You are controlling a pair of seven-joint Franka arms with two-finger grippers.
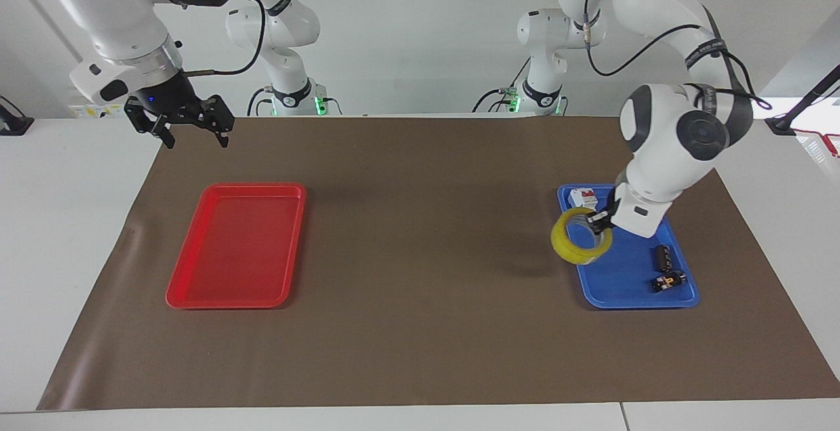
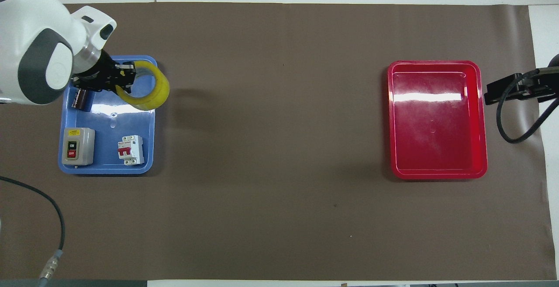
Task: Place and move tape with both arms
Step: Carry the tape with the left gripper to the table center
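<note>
The left gripper (image 1: 598, 220) pinches the tape (image 1: 580, 245) by its rim – lifted over the blue tray (image 1: 640, 290), hole free for carrying – while the right gripper (image 1: 190, 130) waits open near the red tray (image 1: 236, 245).

White tabletop (image 1: 72, 234) covered across most of its width by a broad brown paper sheet (image 1: 420, 254). Directly on the sheet: a rectangular red plastic tray (image 1: 236, 245) toward the right arm's end, lying flat. Well apart from that tray, toward the left arm's end: a rectangular blue plastic tray (image 1: 623, 280), about as far from the robots as the red one. Bare white tabletop past the sheet's ends.
</note>
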